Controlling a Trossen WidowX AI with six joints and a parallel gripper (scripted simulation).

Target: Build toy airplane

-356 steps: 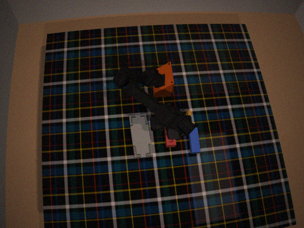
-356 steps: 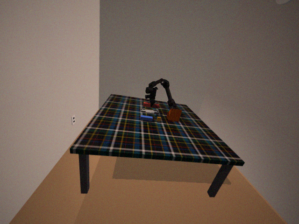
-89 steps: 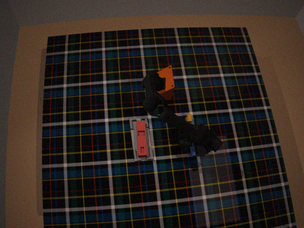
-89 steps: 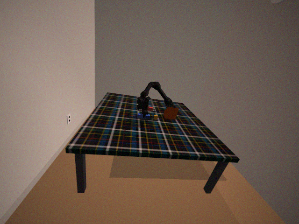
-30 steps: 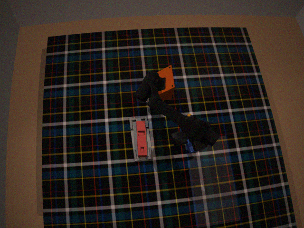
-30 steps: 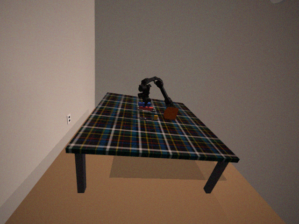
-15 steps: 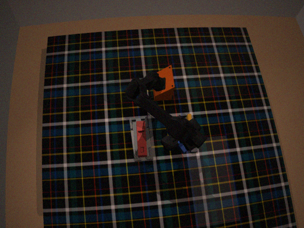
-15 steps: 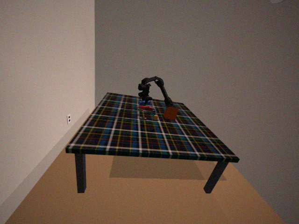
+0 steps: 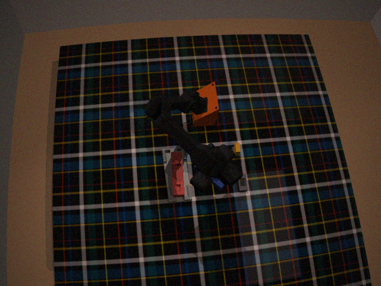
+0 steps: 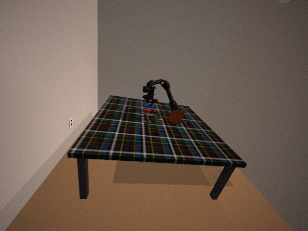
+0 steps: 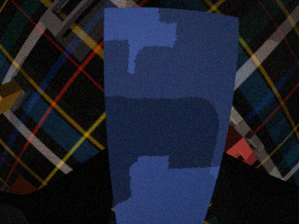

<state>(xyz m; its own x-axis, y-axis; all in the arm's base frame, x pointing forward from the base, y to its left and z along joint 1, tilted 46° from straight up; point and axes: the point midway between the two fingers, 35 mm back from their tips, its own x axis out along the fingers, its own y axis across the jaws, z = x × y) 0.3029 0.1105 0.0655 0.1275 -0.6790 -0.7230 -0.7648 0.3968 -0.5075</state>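
Note:
The red fuselage [image 9: 177,177] [image 10: 150,110] [image 11: 242,151] lies lengthwise in the grey cradle [image 9: 169,187] and looks flat; its top sockets look empty. My gripper [image 10: 150,104] [image 11: 160,153] is shut on the blue wing [image 9: 218,183] [image 10: 148,105] [image 11: 163,51]. It holds the wing above the table, beside the cradle on its right in the top view. The arm hides most of the wing there, and the wing's tab is not visible. The yellow tail fin [image 9: 237,149] [image 10: 160,121] [image 11: 7,99] stands apart, right of the arm in the top view.
A small grey holder [image 9: 242,184] [image 10: 147,121] sits near the tail fin. A large orange block [image 9: 211,96] [image 10: 176,116] stands by the arm's base. A faint pale rectangle [image 9: 267,227] shows on the plaid table top [image 9: 107,230] [image 10: 124,139].

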